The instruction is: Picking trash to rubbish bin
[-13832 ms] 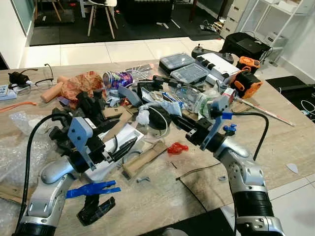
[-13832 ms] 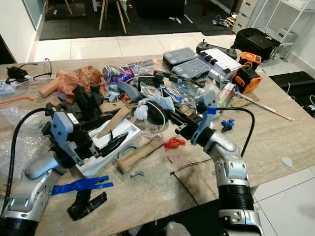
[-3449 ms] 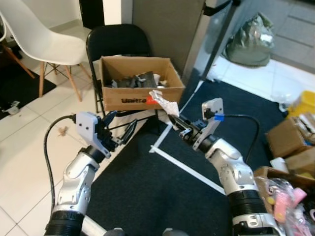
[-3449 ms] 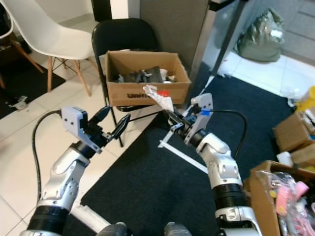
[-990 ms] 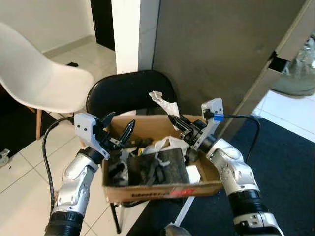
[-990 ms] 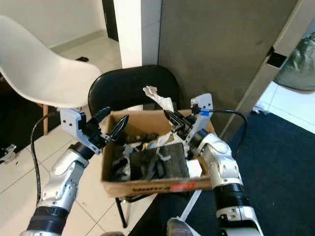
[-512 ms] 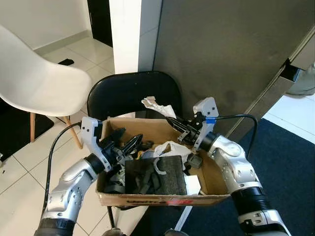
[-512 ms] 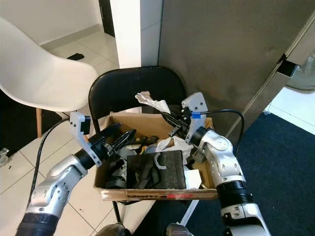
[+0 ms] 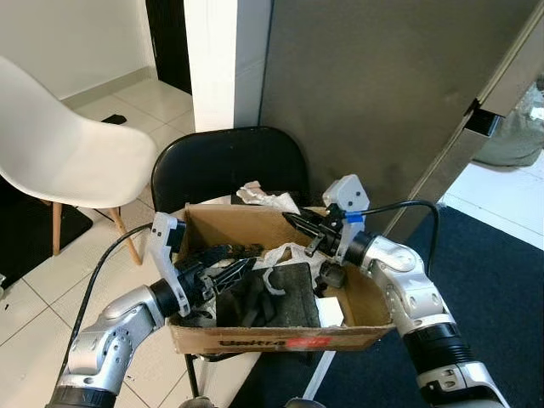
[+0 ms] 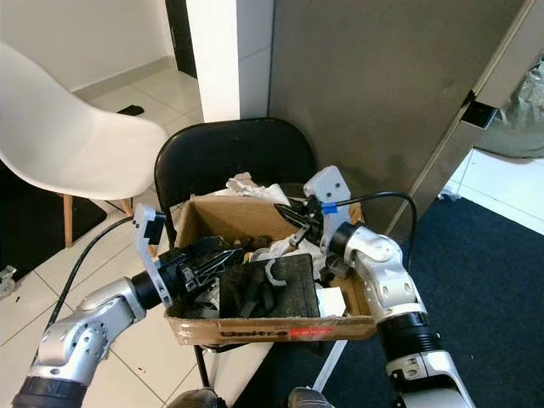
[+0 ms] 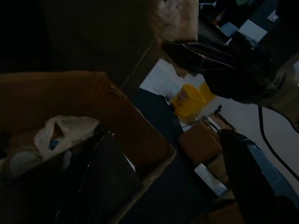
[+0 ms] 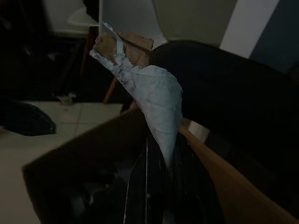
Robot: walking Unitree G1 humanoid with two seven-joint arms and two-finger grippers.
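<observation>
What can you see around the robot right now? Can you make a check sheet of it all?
Surface: black chair seat carries the box; white tile floor beneath.
Job's things: cardboard box holds trash; crumpled paper is pinched in the right claw at the box's back rim.
Clutter: inside the box, a black foam block, a white bag and dark scraps.
Claws: right claw shut on the paper; left claw open, reaching into the box's left side.
Cables: a black cable loops from each wrist.
Surroundings: white chair, grey panel, dark carpet.
</observation>
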